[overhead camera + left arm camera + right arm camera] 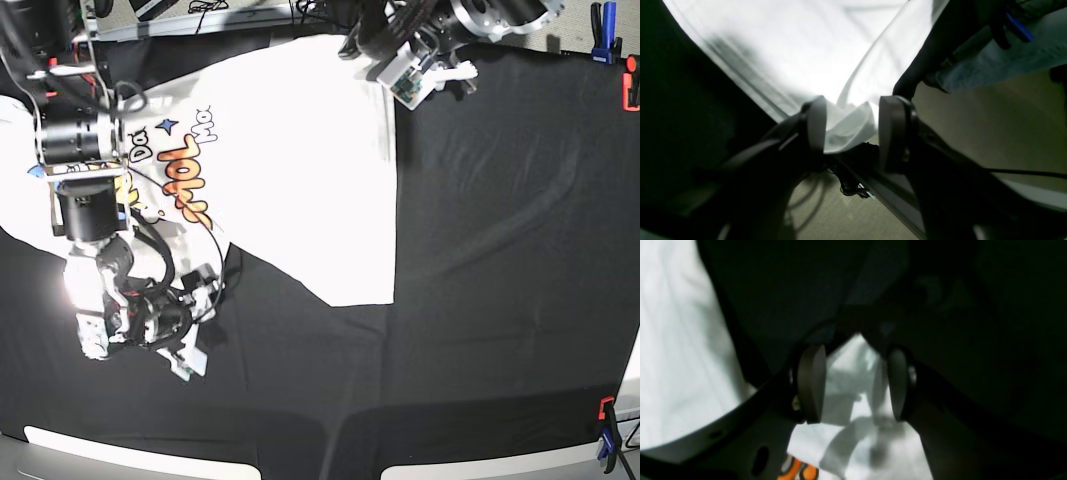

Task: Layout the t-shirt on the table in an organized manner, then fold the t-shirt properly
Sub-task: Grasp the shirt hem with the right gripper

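Observation:
The white t-shirt [300,150] lies print-up at the back left of the black table [500,250], its orange and blue lettering toward the left. My left gripper [365,42] is at the shirt's far edge. In the left wrist view this gripper [853,128] is part open around a bunched fold of white t-shirt [846,126] over the table's edge. My right gripper [190,355] is at the front left, off the shirt's main body. In the right wrist view this gripper [855,383] is part open around a white piece of the t-shirt [853,373], and a bit of orange print [796,471] shows below.
Red and blue clamps [630,85] [603,25] sit at the table's back right edge, and another pair [605,440] at the front right. Beyond the table's rail [880,196] I see floor and cables [853,191]. Pale blue cloth [1007,63] shows beside the table.

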Motion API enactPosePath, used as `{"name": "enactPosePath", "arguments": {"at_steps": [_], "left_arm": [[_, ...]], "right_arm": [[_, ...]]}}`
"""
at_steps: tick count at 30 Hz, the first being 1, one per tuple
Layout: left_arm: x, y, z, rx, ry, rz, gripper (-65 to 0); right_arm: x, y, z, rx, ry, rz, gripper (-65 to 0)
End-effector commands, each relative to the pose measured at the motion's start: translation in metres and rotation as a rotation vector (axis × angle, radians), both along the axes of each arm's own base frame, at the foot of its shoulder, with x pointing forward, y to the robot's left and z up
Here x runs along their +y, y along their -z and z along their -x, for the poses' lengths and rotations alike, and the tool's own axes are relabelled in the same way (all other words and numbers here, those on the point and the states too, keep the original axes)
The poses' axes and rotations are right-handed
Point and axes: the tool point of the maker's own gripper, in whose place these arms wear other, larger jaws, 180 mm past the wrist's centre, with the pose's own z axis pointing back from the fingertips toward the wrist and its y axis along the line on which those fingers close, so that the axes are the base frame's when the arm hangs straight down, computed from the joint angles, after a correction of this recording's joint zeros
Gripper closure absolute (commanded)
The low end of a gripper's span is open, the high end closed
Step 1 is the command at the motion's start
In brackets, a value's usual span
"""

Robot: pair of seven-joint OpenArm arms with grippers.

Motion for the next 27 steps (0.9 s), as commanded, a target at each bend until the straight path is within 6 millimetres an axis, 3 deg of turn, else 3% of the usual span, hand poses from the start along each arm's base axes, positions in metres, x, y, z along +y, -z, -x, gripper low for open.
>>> {"name": "enactPosePath", "arguments": {"at_steps": [1, 4, 13, 17, 25, 27], "left_arm": [[-0.004, -0.008, 0.002, -0.013, 0.015, 0.028, -23.9], [-0.004, -0.008, 0.002, -0.014, 0.015, 0.027, -23.9], [-0.004, -0.008, 0.002, -0.013, 0.015, 0.028, -23.9], [-0.004, -0.008, 0.002, -0.013, 0.015, 0.027, -23.9], [-0.004, -0.007, 0.002, -0.013, 0.015, 0.027, -23.9], [-0.004, -0.008, 0.002, -0.013, 0.015, 0.028, -23.9]], "right_arm": [[-0.007, -0.027, -0.021, -0.067, 0.003, 0.003, -28.8], [-0.011, -0.028, -0.02, -0.065, 0.002, 0.01, -28.9], [0.006, -0.018, -0.021, -0.089, -0.025, 0.012, -28.8], [0.0, -0.016, -0.027, -0.114, 0.014, 0.044, -28.8], [-0.007, 0.01, -0.011, -0.091, 0.064, 0.074, -28.8], [-0.008, 0.015, -0.008, -0.084, 0.074, 0.075, -26.0]]}}
